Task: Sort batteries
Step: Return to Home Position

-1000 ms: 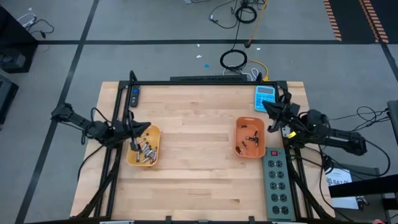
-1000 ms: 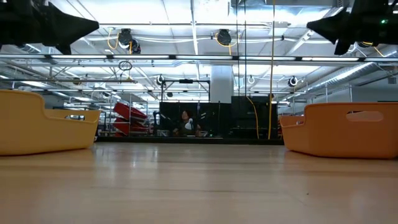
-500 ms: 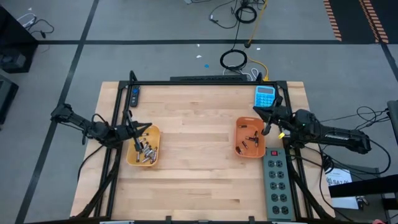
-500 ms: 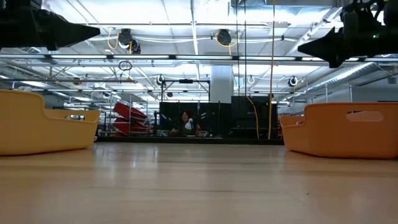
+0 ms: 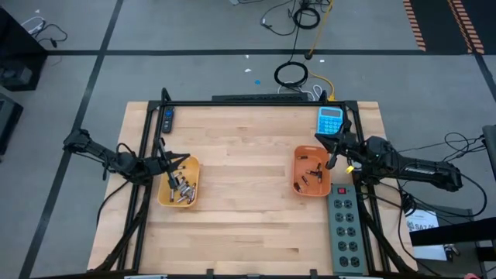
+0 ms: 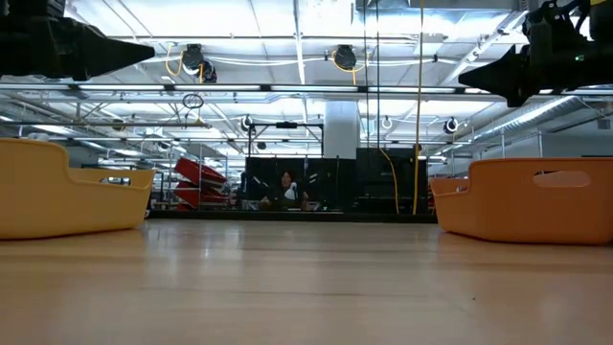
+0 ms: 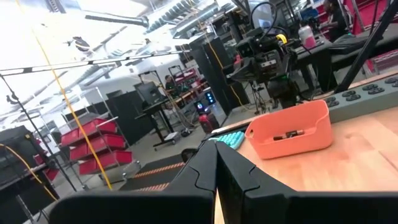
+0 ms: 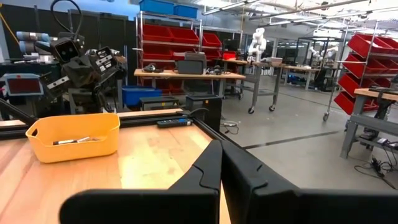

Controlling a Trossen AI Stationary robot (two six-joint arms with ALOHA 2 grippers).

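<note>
Silvery-grey batteries lie in a yellow tray at the table's left. Thinner dark batteries lie in an orange tray at the right. My left gripper hangs shut above the yellow tray's far-left rim, pointing toward the table's right. My right gripper hangs shut just past the orange tray's far rim, pointing left. Neither holds anything. In the wrist views the shut left gripper and the shut right gripper each look across at the opposite tray.
A blue calculator lies at the far right. A grey power strip lies along the right edge and a dark remote at the far left. Bare wood stretches between the trays.
My right gripper has sunk a little toward the orange tray and tipped down to level, then held still. My left gripper has rolled about its own axis without shifting place. Both stay shut. The trays and batteries have not moved.
</note>
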